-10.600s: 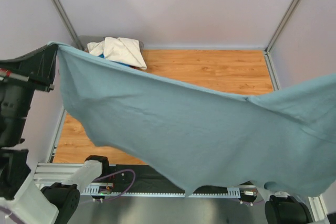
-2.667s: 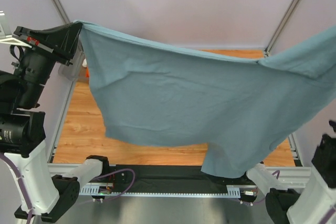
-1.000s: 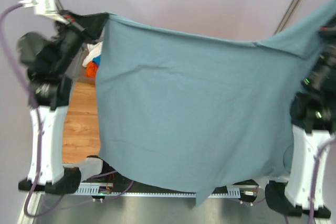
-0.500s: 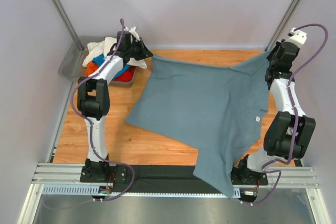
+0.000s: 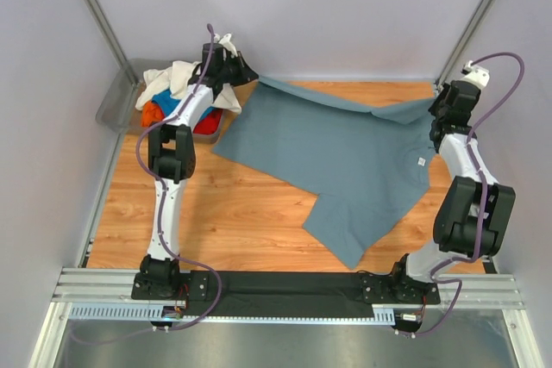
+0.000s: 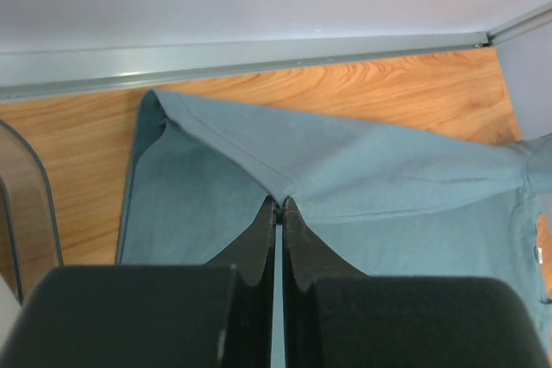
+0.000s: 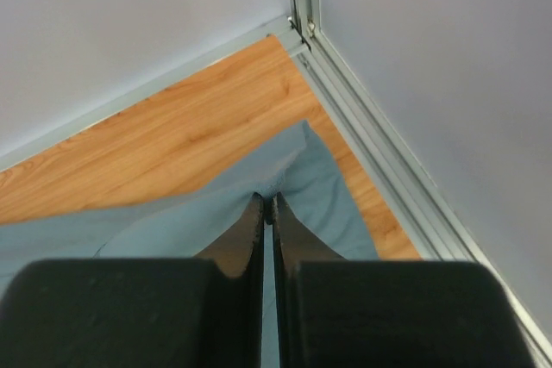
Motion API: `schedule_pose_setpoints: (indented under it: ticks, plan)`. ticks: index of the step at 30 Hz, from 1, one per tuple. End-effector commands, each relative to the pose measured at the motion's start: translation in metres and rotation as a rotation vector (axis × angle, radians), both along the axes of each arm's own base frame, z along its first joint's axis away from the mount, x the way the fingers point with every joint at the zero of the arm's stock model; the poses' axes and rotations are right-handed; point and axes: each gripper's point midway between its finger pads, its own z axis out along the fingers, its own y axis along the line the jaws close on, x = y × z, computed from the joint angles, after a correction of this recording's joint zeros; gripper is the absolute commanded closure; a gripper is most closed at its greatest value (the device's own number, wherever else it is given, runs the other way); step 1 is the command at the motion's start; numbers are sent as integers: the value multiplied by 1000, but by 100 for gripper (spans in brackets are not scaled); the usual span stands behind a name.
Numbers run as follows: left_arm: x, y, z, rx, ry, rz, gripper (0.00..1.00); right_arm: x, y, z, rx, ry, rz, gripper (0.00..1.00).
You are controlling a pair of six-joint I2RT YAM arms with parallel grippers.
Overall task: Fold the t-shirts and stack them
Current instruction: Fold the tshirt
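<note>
A large slate grey-blue t-shirt [image 5: 336, 157] lies spread across the wooden table, its small white neck label [image 5: 417, 161] near the right side. My left gripper [image 5: 248, 77] is shut on the shirt's far left edge [image 6: 280, 194], pinching a fold of hem. At the far right, my right gripper [image 5: 437, 107] is shut on the shirt's other far edge [image 7: 269, 198] close to the corner post. Cream-white [image 5: 183, 75], bright blue [image 5: 186, 107] and red-orange [image 5: 151, 113] t-shirts are piled in the bin at far left.
A grey plastic bin [image 5: 116, 102] sits at the far left corner beside the left arm. Metal frame posts [image 5: 479, 15] and pale walls close in the table on three sides. The black rail [image 5: 285, 286] with both arm bases runs along the near edge.
The shirt was held high and stretched between both arms; it has come down and now lies on the table, drawn farther back, with both grippers low at the far edge.
</note>
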Motion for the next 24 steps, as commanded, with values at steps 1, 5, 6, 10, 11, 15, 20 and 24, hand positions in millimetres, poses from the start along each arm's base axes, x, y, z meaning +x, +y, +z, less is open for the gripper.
schedule_pose_setpoints:
  ticks: [1, 5, 6, 10, 11, 15, 20, 24]
  plan:
    - [18, 3, 23, -2, -102, 16, 100, -26, 6, 6, 60, -11, -29, 100]
    - [24, 10, 9, 19, -94, 51, 100, -61, 21, -13, 149, 45, -51, 100]
    - [26, 11, 4, 21, -86, 55, 100, -67, 23, -17, 162, 57, -60, 100]
    - [27, 19, -9, 34, -57, 86, 100, -90, 34, -40, 219, 117, -71, 100]
    - [28, 21, -10, 38, -58, 93, 100, -94, 36, -45, 225, 130, -70, 100]
    - [31, 29, -21, 61, -38, 131, 100, -101, 36, -56, 248, 169, -94, 100]
    - [35, 33, -30, 68, -31, 150, 100, -100, 40, -68, 284, 205, -93, 100]
    - [36, 34, -40, 72, -19, 159, 100, -97, 42, -78, 307, 224, -87, 100]
